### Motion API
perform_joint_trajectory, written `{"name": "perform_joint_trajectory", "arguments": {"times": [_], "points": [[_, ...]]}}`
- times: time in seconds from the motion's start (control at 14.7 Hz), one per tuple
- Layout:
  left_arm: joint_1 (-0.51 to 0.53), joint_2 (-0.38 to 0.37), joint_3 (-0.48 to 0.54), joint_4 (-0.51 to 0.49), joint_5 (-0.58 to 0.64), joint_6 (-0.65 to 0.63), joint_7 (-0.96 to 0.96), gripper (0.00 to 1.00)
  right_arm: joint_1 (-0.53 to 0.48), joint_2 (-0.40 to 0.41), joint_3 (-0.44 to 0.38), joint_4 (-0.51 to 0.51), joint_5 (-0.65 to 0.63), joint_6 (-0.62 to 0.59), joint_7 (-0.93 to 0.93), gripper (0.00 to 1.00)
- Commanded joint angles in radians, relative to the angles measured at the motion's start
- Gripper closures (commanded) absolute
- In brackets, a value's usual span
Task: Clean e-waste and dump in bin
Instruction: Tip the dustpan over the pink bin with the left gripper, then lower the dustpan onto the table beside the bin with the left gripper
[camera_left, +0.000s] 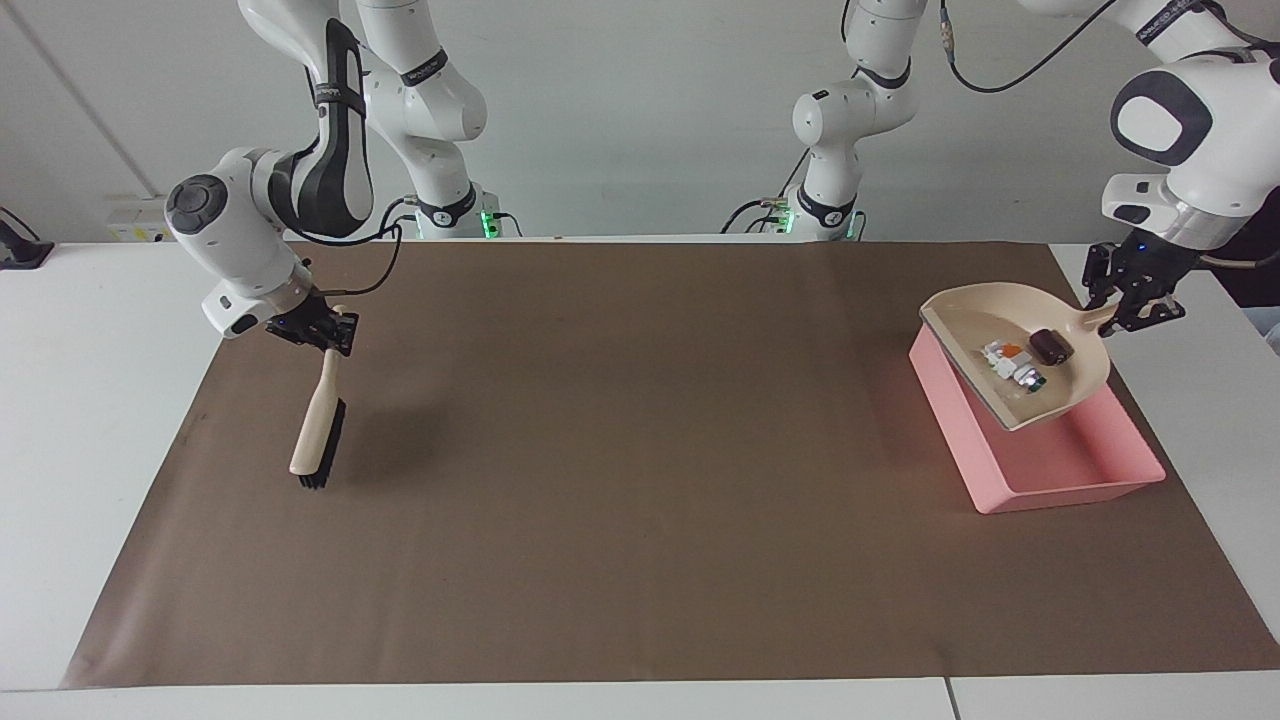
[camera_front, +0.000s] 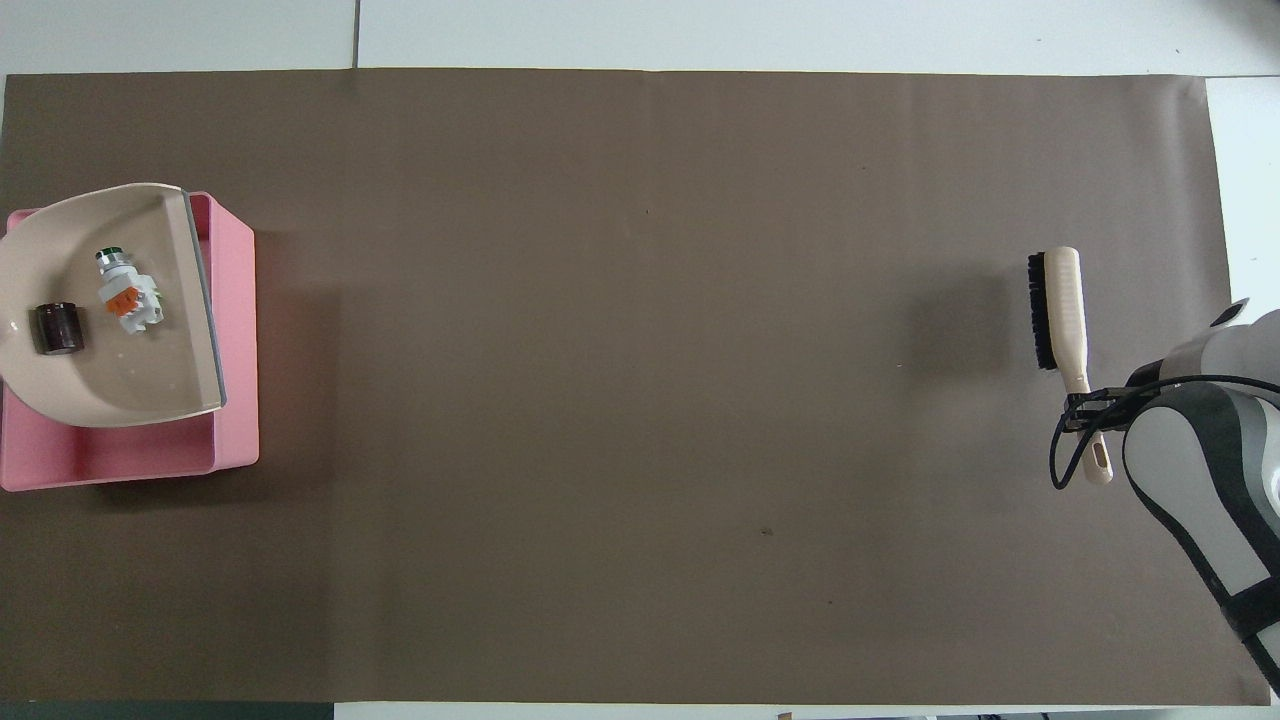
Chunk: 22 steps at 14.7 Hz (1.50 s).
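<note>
The left gripper (camera_left: 1133, 300) holds the dustpan (camera_left: 1010, 400) over the pink bin (camera_left: 1060, 470). The white part (camera_left: 1010, 362) and black part (camera_left: 1050, 345) lie inside the dustpan. The right gripper (camera_left: 318, 333) holds the brush (camera_left: 312, 440). No writing can be read.

Robotics lab: two Franka arms (camera_left: 290, 190) bolted at white table (camera_left: 110, 330), brown mat (camera_left: 620, 450), bare wall.

Left gripper (camera_left: 1133, 303) hanging raised at left arm's end of table, fingers pointing down toward 6 o'clock, clamping beige plastic dustpan handle (camera_left: 1098, 320). Right gripper (camera_left: 312, 331) hanging at right arm's end, wrist tilting toward 5 o'clock, gripping beige wooden brush handle (camera_left: 326, 372).
</note>
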Motion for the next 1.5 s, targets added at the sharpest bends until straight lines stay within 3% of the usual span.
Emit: {"name": "perform_joint_trajectory", "arguments": {"times": [0.0,0.14,0.48,0.54,0.61,0.68,0.75,0.89,1.23,1.43], "points": [[0.008,0.107,-0.007,0.135,0.113,-0.021,0.016,1.0,-0.044,-0.028,0.016,-0.041,-0.012,0.023,-0.021,1.0],[-0.003,0.149,-0.007,0.16,0.236,-0.001,0.02,1.0,-0.048,-0.034,0.016,-0.061,-0.012,0.036,-0.027,1.0],[-0.052,0.15,-0.008,0.084,0.399,0.033,0.005,1.0,-0.051,-0.039,0.016,-0.083,-0.012,0.057,-0.046,0.98],[-0.09,0.152,-0.008,0.065,0.469,0.03,-0.001,1.0,-0.052,-0.039,0.016,-0.083,-0.012,0.057,-0.049,0.86],[-0.11,0.15,-0.008,0.045,0.524,0.024,-0.007,1.0,-0.052,-0.042,0.016,-0.083,-0.012,0.057,-0.049,0.63],[-0.115,0.146,-0.008,0.039,0.544,0.012,-0.025,1.0,-0.052,-0.042,0.016,-0.084,-0.012,0.057,-0.053,0.34],[-0.116,0.141,-0.008,0.033,0.552,-0.007,-0.032,1.0,-0.052,-0.042,0.015,-0.086,-0.012,0.056,-0.064,0.16],[-0.144,0.132,-0.008,0.016,0.583,-0.033,-0.036,1.0,-0.052,-0.042,0.015,-0.084,-0.012,0.048,-0.078,0.01],[-0.159,0.123,-0.01,0.068,0.617,-0.123,-0.035,1.0,-0.019,-0.042,0.021,-0.014,-0.007,0.003,-0.052,0.01],[-0.161,0.062,-0.016,0.111,0.606,-0.174,-0.029,1.0,0.066,-0.048,0.024,0.078,-0.009,-0.016,0.043,0.01]]}}
